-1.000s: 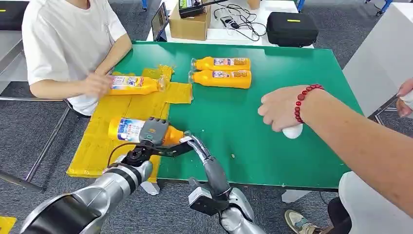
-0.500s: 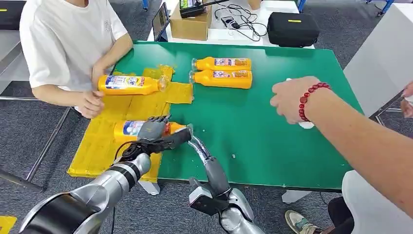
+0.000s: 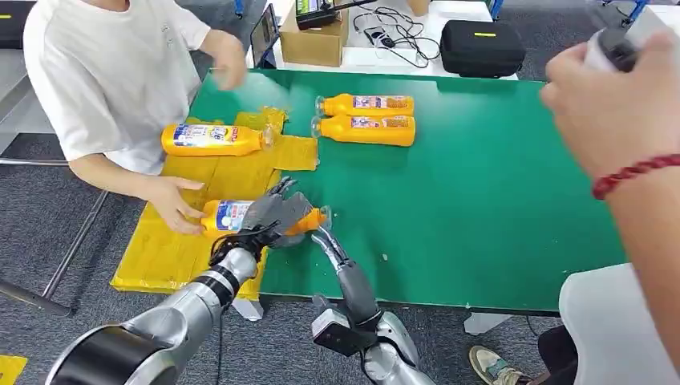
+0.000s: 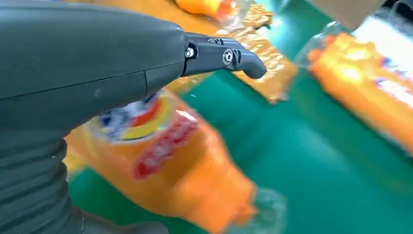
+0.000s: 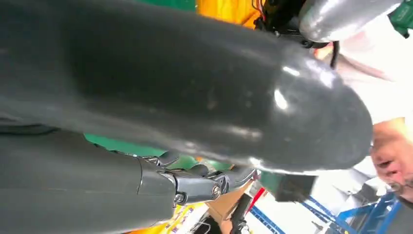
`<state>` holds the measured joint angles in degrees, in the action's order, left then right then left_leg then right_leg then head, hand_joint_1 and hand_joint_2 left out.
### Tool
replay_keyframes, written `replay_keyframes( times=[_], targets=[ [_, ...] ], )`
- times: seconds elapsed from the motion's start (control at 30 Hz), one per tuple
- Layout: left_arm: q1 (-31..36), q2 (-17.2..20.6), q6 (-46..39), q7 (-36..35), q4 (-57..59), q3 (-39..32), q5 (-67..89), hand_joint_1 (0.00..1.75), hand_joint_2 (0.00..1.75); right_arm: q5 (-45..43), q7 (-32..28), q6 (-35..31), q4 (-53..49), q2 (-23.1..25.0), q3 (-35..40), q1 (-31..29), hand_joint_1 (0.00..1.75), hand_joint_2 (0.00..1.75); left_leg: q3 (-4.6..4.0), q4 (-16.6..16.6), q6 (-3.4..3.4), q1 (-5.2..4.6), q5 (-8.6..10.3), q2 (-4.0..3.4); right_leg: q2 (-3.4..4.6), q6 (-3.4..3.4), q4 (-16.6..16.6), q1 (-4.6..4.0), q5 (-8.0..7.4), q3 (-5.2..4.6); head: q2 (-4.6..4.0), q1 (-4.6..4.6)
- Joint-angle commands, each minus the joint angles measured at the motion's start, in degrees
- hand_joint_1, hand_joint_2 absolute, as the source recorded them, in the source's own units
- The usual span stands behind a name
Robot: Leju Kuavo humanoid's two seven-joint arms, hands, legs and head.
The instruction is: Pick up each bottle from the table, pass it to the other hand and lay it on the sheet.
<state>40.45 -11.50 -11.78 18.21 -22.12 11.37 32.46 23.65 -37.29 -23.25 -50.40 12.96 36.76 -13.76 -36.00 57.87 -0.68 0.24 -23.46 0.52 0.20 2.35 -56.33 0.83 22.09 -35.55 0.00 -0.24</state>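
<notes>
Left hand (image 3: 269,215), fingers spread and gripping nothing, sits directly over the near bottle (image 3: 232,215), which is held up above the yellow sheet (image 3: 160,249) at its table-side edge, long axis crosswise, cap rightward; right hand is open, holding nothing.

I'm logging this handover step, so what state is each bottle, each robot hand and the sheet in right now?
Near bottle: held in the air above the sheet's edge, under the left hand, a person's hand at its base.
Far sheet bottle: lying on the sheet.
Two table bottles: lying side by side on the green table.
Sheet: spread flat over the table's corner.
Left hand: over the near bottle, fingers spread.
Right hand: low at the table edge; open, holding nothing.
</notes>
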Motion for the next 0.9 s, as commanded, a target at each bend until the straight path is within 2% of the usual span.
replay_keyframes(
  times=[0.03,0.13,0.2,0.27,0.33,0.47,0.63,0.77,0.87,0.9],
  targets=[
    [0.20,-1.30,0.48,0.15,-0.70,-3.85,-0.75,0.00,1.75,-0.01,-0.20,-0.09,3.53,-1.61,-0.21,-2.11,0.00,0.00,0.15,-0.04,0.02,0.00,-0.07,-0.01,-0.03,-0.06,0.04,-0.01,0.07,0.15,0.00,0.00],
    [-2.84,-3.00,2.30,7.86,-7.70,-6.62,-9.79,0.00,1.75,0.64,0.46,-1.27,3.02,-2.04,-0.65,-1.54,0.00,0.00,0.10,-0.03,0.03,0.01,-0.07,-0.01,-0.03,-0.06,0.04,-0.03,0.06,0.08,0.00,0.00],
    [-7.06,-3.27,7.97,5.88,-18.24,-3.97,-19.19,0.00,1.75,0.93,0.47,-1.25,2.59,-2.61,-0.72,-1.06,0.00,0.00,0.18,-0.03,0.03,0.01,-0.11,0.02,-0.08,-0.07,0.05,-0.04,0.11,0.17,0.00,-0.02],
    [-9.47,-2.14,4.17,3.01,-27.80,1.10,-25.77,0.00,1.75,1.20,0.30,-1.64,3.19,-2.58,-1.02,-1.14,0.00,0.00,0.02,-0.04,0.01,-0.01,-0.04,0.01,-0.05,-0.03,0.05,-0.01,0.05,-0.02,0.00,-0.02],
    [-9.79,-0.89,1.47,0.99,-32.66,4.25,-31.04,0.00,1.75,0.85,0.44,-1.21,3.37,-2.16,-1.16,-1.29,0.00,0.00,0.04,-0.03,0.01,-0.01,-0.07,-0.03,-0.02,-0.04,0.04,-0.01,0.06,0.00,0.00,0.00],
    [-10.28,-0.13,-3.05,1.80,-38.02,5.74,-35.43,0.00,1.75,2.59,0.69,-3.23,3.70,-2.31,-0.17,-1.73,0.00,0.00,-0.08,-0.01,0.04,0.00,-0.06,-0.04,-0.02,-0.06,0.01,-0.02,0.04,-0.13,0.00,-0.02],
    [-11.11,0.30,-3.46,1.36,-39.54,6.57,-35.90,0.00,1.75,2.60,0.77,-3.19,3.55,-2.57,-0.03,-1.64,0.00,0.00,0.02,-0.04,0.04,0.01,-0.11,-0.10,0.06,-0.07,0.05,-0.03,0.07,0.00,0.00,0.00],
    [-12.39,0.18,-4.30,2.53,-42.62,6.62,-38.76,0.00,1.75,6.64,1.92,-7.40,3.56,-3.51,1.03,-2.12,0.00,0.00,-0.03,-0.04,0.03,0.00,-0.07,-0.06,0.02,-0.05,0.05,-0.01,0.04,-0.06,0.00,-0.02],
    [-17.46,1.40,-3.50,2.11,-51.84,8.44,-43.66,0.00,1.75,13.42,6.79,-13.64,1.41,-6.22,1.28,-2.79,0.00,0.00,-0.01,-0.05,0.02,-0.03,-0.09,-0.12,0.07,-0.04,0.05,0.01,0.05,-0.06,0.00,0.00],
    [-19.52,1.62,-3.65,2.01,-54.54,8.94,-44.63,0.00,1.75,17.19,9.54,-16.61,0.47,-7.62,0.73,-3.00,0.00,1.75,0.11,-0.06,0.03,-0.01,-0.15,-0.15,0.09,-0.07,0.07,-0.01,0.09,0.06,0.00,-0.02]
  ],
)
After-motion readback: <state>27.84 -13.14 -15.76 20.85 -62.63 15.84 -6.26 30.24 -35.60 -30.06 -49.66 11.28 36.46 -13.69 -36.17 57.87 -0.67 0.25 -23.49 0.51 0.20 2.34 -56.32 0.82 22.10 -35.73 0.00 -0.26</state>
